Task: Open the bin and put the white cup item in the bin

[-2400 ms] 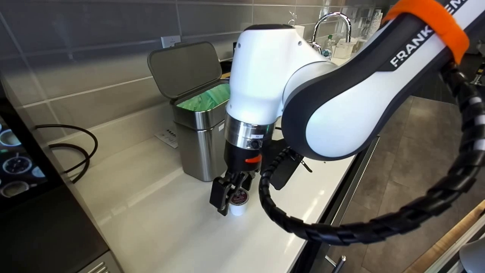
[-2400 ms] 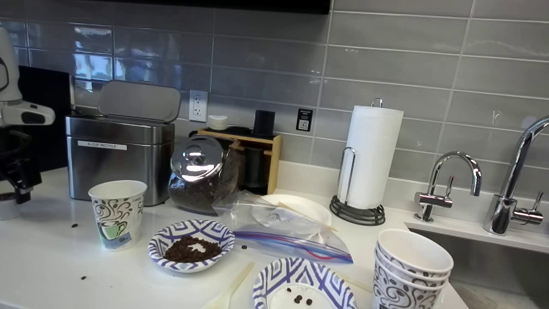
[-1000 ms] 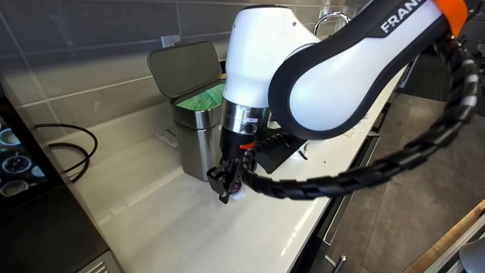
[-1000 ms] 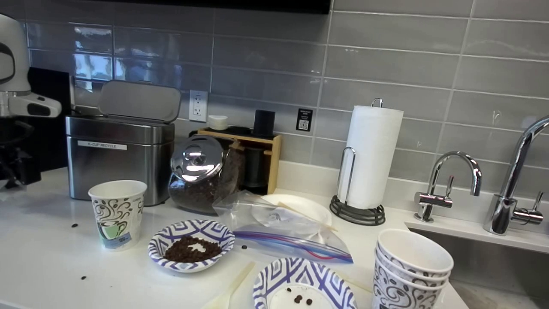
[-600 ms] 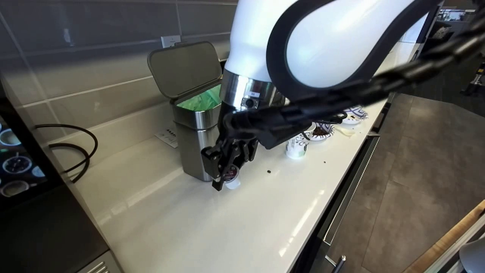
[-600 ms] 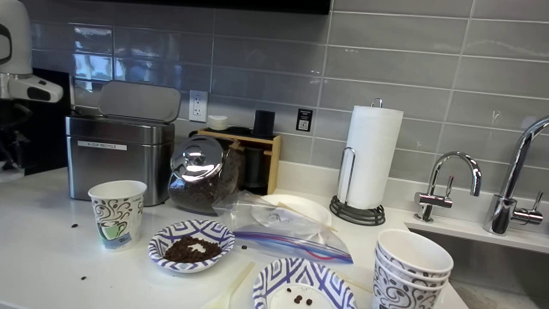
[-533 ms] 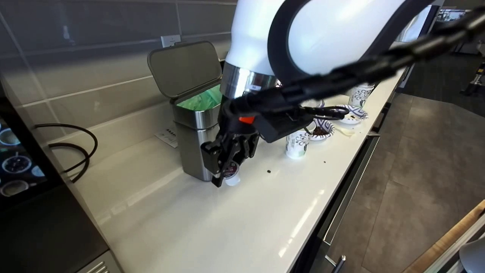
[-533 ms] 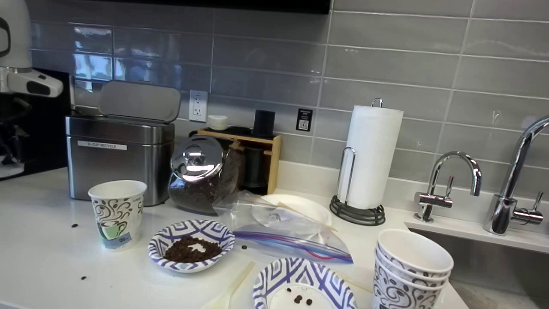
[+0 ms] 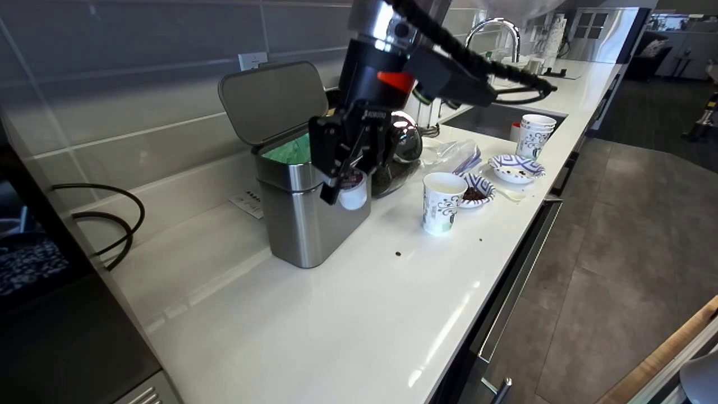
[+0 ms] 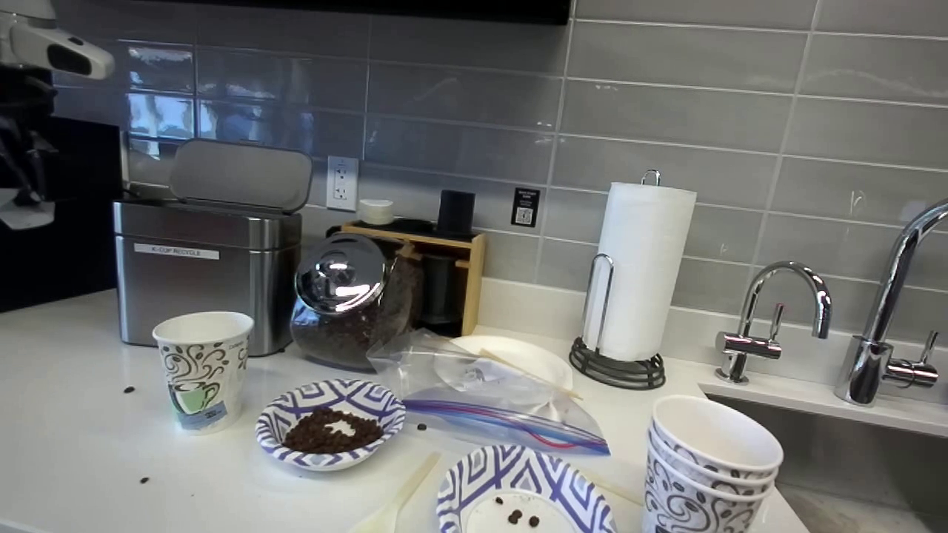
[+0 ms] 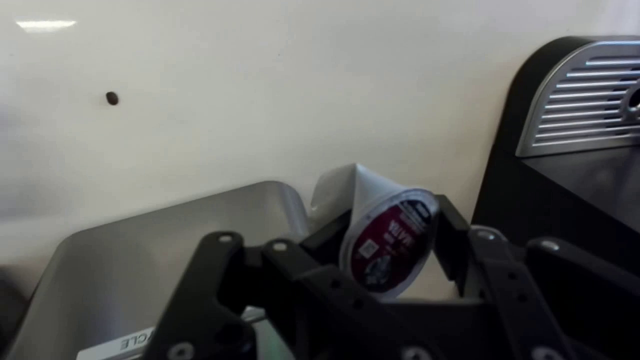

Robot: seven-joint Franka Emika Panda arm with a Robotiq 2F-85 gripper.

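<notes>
The gripper (image 11: 390,237) had its jaws pinching the white cup (image 9: 353,197), one finger on either side of it. In an exterior view the pair showed near the upper middle of the frame, the cup raised clear of the counter (image 9: 303,336) and seen against the side of the bin (image 9: 305,230). The cup was outside the bin — how near the two were, I could not tell. In the wrist view, right of the lower middle, the cup's dark red printed top (image 11: 392,245) faced the camera.

The bin's lid (image 9: 275,101) stood raised and leaning back, left of the upper middle, with a green liner (image 9: 291,150) showing in the mouth below it. A label (image 10: 176,252) across the front read "K-CUP RECYCLE".

In an exterior view a patterned paper cup (image 10: 204,370) stood upright at the lower left, beside a blue-and-white bowl (image 10: 374,403) of dark grains (image 10: 318,437). A lidded jar (image 10: 348,337) sat just right of the bin. A clear plastic bag (image 10: 511,426) lay near the lower middle — and stacked paper cups (image 10: 707,481) stood at the lower right.
</notes>
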